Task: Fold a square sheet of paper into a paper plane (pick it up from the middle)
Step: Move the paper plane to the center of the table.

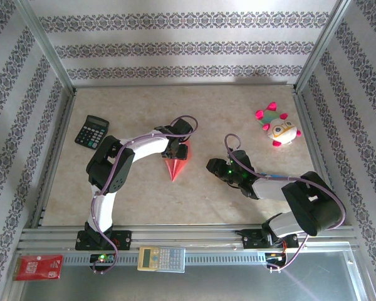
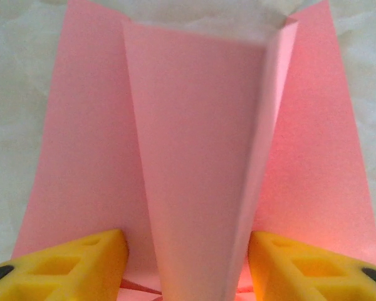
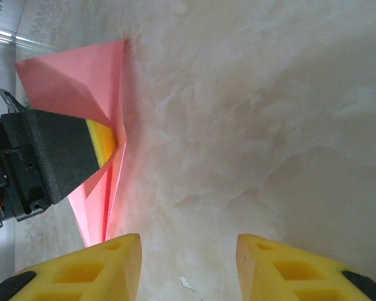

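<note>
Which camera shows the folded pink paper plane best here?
Left wrist: the paper plane is close up, its raised centre fold and both flat wings clear. Top external shows it small, its wide end under the left gripper. Right wrist sees it side-on at the frame edge, partly behind that gripper's finger.

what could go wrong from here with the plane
The left gripper straddles the raised centre fold of the paper plane with open jaws; closing off-centre could crush or skew it. The right gripper stands open beside it, pinning nothing, so the paper may slide on the table.
</note>
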